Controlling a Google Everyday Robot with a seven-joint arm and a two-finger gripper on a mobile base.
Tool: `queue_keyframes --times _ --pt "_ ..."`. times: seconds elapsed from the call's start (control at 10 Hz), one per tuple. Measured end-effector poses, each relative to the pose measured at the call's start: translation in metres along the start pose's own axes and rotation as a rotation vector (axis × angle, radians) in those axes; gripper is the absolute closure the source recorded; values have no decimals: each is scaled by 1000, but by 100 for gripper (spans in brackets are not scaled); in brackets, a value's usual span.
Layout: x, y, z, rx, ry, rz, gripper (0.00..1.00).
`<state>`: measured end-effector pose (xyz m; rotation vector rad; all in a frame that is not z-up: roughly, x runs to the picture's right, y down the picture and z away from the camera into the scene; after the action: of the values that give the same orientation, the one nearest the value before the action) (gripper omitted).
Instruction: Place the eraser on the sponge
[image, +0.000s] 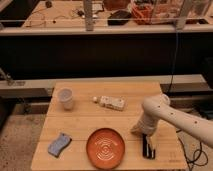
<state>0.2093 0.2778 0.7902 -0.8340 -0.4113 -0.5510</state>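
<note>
Arm: the white arm reaches in from the right, bends at a rounded joint above the bench's right side and slopes down and leftward.
Tool: the tool (145, 135) hangs low over the far end of the eraser; its opening and grip cannot be told.
Eraser: the small black block with a pale stripe (149, 150) lies on the pale wooden bench (85, 120), near right, just right of the round orange plate (105, 148).
Sponge: the wavy blue-grey pad (59, 144) lies near left, left of the plate, well apart from the eraser.

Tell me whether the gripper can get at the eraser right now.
Probably yes: the gripper is right above the eraser, which lies apart from the orange plate, and nothing sits between gripper and eraser.
</note>
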Motion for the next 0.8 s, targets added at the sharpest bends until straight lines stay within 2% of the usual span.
queue_keyframes --times 0.8 --pt "2 0 0 -6 7 10 20"
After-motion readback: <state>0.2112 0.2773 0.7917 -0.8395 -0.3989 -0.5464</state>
